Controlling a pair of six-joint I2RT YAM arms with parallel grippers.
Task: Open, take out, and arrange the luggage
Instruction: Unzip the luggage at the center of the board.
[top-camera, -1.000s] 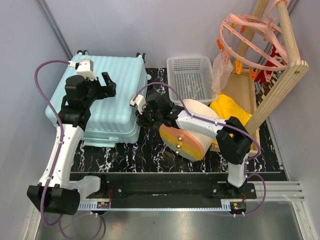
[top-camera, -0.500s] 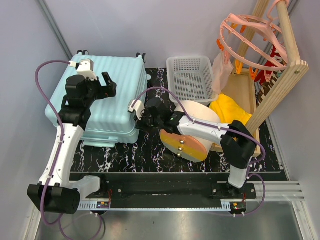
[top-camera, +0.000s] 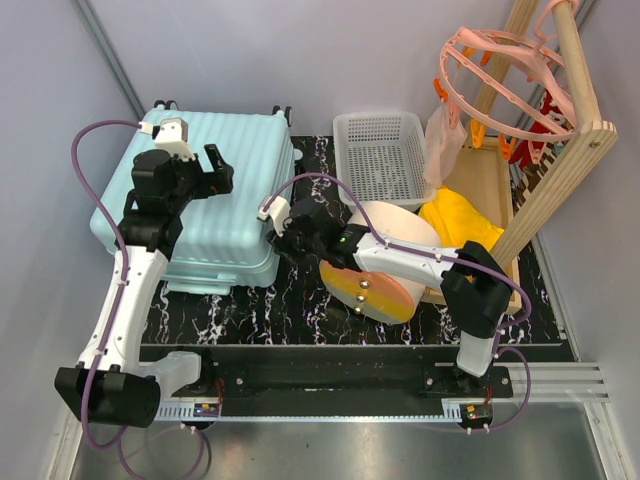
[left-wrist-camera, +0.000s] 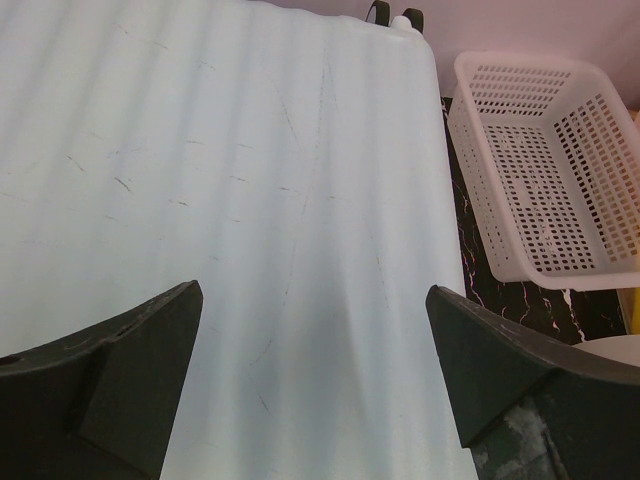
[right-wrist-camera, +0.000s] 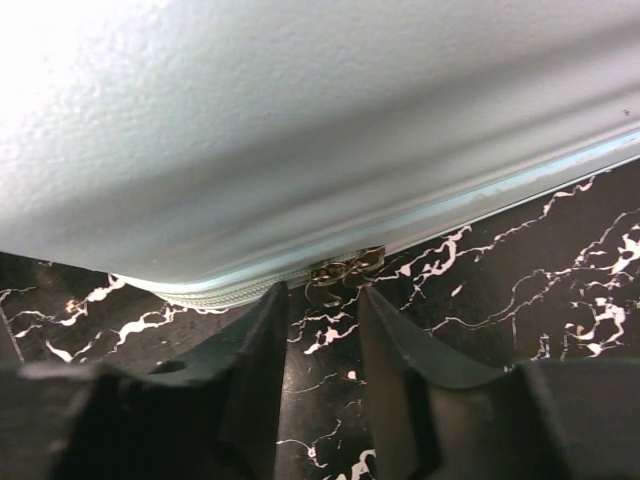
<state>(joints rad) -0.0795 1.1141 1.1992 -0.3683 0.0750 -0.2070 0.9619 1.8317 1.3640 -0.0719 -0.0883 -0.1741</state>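
I am looking at the luggage (top-camera: 245, 170). It is lying flat and shut at the far left of the black mat (top-camera: 300, 300), with its wheels at the far end. A white basket (top-camera: 342, 150) is sitting just beside it on the right.

I am guessing the case is big and heavy for these arms. Its shell is looking hard, ribbed and smooth, so fingers would slip on it and could not pinch it. The good place to grab is the small metal zip pulls (right-wrist-camera: 345, 272) low on the right side near the front corner, where the two halves meet. They are tiny and floppy, so I am thinking a slow, careful pinch is needed.

My left gripper (top-camera: 218, 170) is hanging over the top of the shell with its jaws spread wide, holding nothing. My right gripper (right-wrist-camera: 322, 300) is sitting low by the mat with its jaws only a little apart. The zip pulls are lying right at its tips, not pinched yet.

Compared with a second ago, my right gripper is sitting a bit closer to the side of the case. The left arm and the case are staying where they were.
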